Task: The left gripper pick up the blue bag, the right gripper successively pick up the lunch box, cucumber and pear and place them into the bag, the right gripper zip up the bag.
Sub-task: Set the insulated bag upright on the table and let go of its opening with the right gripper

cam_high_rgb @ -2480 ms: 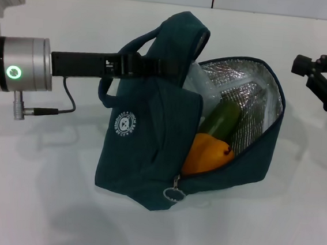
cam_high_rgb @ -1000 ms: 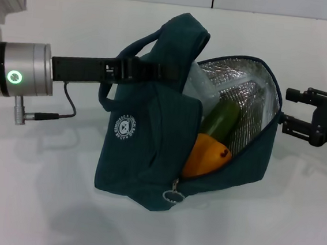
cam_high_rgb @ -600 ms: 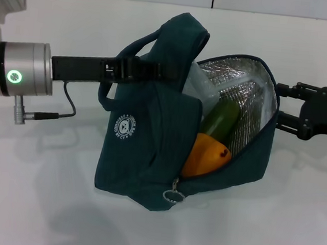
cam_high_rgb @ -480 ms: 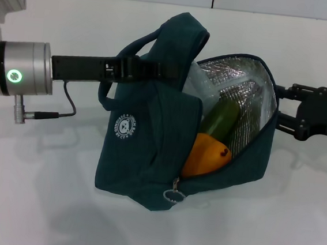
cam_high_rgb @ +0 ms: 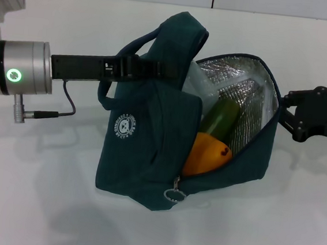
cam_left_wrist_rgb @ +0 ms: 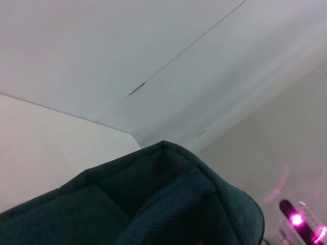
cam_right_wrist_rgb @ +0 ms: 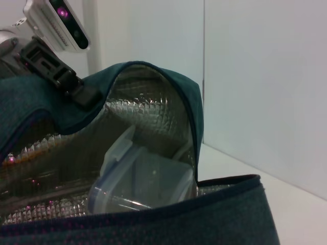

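The blue bag [cam_high_rgb: 143, 149] hangs tilted just above the white table, its mouth open toward the right and showing foil lining. My left gripper [cam_high_rgb: 156, 68] is shut on its left rim. Inside lie the clear lunch box [cam_high_rgb: 197, 84] at the back, the cucumber [cam_high_rgb: 221, 117] in the middle and the orange pear [cam_high_rgb: 205, 155] in front. The zipper's ring pull [cam_high_rgb: 174, 194] dangles at the lower front corner. My right gripper [cam_high_rgb: 283, 108] is open, level with the bag's right rim and close against it. The right wrist view looks into the bag [cam_right_wrist_rgb: 153, 224] at the lunch box [cam_right_wrist_rgb: 145, 178].
The white table [cam_high_rgb: 40, 203] spreads all around the bag. A cable [cam_high_rgb: 66, 104] loops below my left arm's silver wrist [cam_high_rgb: 17, 74]. In the left wrist view, teal bag fabric [cam_left_wrist_rgb: 153, 204] fills the lower part against pale walls.
My right gripper has swung down and in from the far right, from well clear of the bag to its right rim. The bag and my left arm have stayed still.
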### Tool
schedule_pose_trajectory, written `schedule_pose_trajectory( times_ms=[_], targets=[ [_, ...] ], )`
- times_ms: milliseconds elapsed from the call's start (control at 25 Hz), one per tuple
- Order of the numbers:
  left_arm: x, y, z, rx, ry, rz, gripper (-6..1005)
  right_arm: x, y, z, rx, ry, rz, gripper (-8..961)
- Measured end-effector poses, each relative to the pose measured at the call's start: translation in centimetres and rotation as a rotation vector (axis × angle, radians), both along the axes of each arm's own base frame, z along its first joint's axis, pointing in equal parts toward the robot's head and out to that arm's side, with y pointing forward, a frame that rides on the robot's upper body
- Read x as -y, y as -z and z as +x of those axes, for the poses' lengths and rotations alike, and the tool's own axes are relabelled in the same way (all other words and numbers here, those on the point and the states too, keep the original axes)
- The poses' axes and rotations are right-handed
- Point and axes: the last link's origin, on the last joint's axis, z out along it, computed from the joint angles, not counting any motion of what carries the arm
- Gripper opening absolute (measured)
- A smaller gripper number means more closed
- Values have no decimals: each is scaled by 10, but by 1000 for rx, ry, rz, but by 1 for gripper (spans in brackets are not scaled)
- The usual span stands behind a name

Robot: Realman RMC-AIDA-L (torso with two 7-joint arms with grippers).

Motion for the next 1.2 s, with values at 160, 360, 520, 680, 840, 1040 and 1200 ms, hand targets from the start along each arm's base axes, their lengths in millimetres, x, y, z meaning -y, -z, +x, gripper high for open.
schedule_pose_trajectory(
  times_ms=[160, 360, 520, 680, 840, 1040, 1200],
  targets=[
    [0, 0, 0, 0, 0, 0, 45, -2, -4, -1, -19, 1, 19, 106],
    [0, 0, 1, -2, 3, -1, 45, 1, -16, -6, -88, -21, 52, 54],
    [1, 1, 4, 10, 16, -8, 45, 5, -43, -20, -200, -91, 94, 54],
    [3, 8, 16, 32, 60, -29, 45, 11, -68, -24, -245, -121, 139, 54],
    [3, 22, 25, 70, 78, -43, 45, 10, -75, -14, -241, -71, 169, 53],
    [5, 38, 24, 92, 60, -61, 45, 8, -72, -8, -235, -40, 162, 53],
    [6, 43, 18, 95, 34, -53, 45, 6, -68, -7, -213, -31, 153, 53]
  ],
)
